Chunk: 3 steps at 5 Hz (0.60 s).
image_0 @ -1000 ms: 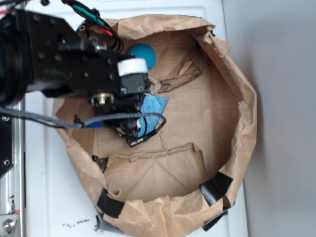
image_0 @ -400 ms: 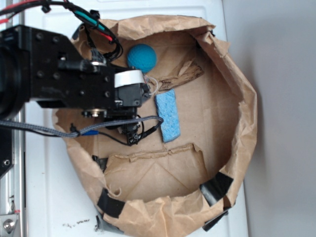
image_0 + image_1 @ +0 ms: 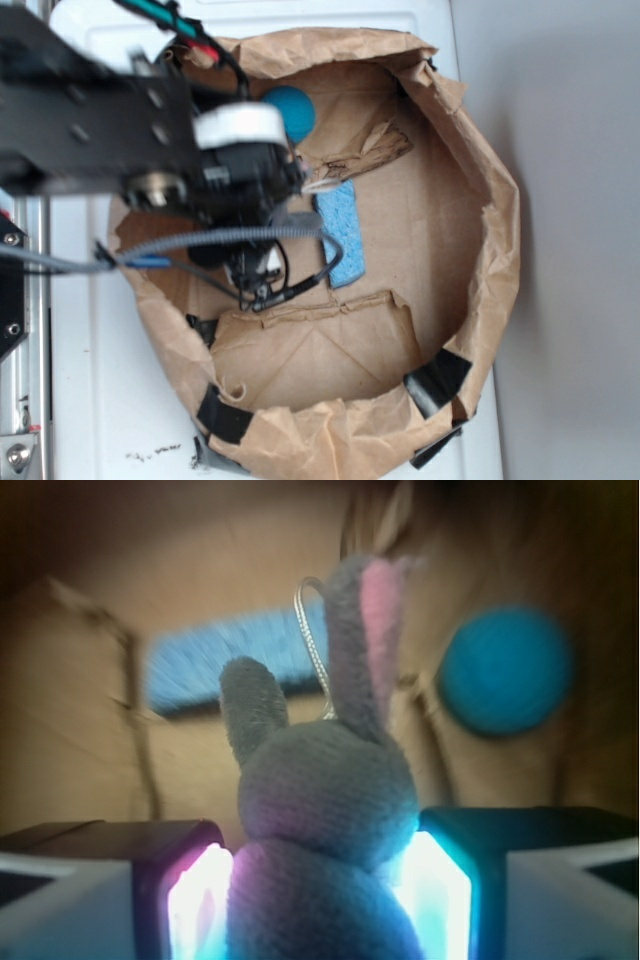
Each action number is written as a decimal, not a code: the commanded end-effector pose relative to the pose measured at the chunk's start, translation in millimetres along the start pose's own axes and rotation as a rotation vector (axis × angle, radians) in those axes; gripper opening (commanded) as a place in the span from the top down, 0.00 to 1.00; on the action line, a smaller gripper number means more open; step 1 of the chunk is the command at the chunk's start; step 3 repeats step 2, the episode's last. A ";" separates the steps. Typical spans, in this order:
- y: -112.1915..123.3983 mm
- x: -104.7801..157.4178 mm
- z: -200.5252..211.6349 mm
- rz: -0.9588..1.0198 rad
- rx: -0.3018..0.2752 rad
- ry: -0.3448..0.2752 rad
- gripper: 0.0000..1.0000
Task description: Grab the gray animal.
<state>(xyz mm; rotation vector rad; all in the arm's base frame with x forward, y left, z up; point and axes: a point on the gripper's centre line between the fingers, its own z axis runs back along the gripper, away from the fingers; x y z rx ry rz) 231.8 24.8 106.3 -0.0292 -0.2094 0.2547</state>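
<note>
Since the last frame my arm [image 3: 110, 130] has shifted up and to the left in the exterior view, and it is blurred there. The blue sponge [image 3: 340, 235] lies where it lay a moment ago, and the teal ball [image 3: 292, 110] is now partly covered by the arm's white collar.

On the wrist camera I see the gray animal [image 3: 325, 820] sitting between the two fingers [image 3: 445, 890] of the gripper [image 3: 320, 900]. Its body fills the gap and touches both glowing inner pads, so I read the pincer as clenched on the toy. The head sits above the finger line, with one ear standing tall at centre frame, pink on its inner face, and a shorter gray ear to its left. A thin silvery loop [image 3: 312, 630] rises behind the ears.

Behind the toy the sponge [image 3: 235, 665] shows as a blue band in the upper left, and the ball [image 3: 505, 670] as a blurred teal disc at right, both resting on brown paper.

In the exterior view the toy itself is hidden under the wrist, at centre left of the frame, inside the paper bag [image 3: 480, 200] that lies open on the white surface [image 3: 110, 400]. Black tape [image 3: 437, 378] patches the bag's lower rim.
</note>
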 end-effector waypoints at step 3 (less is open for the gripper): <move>2.6 9.9 47.7 -0.062 -0.014 -0.055 1.00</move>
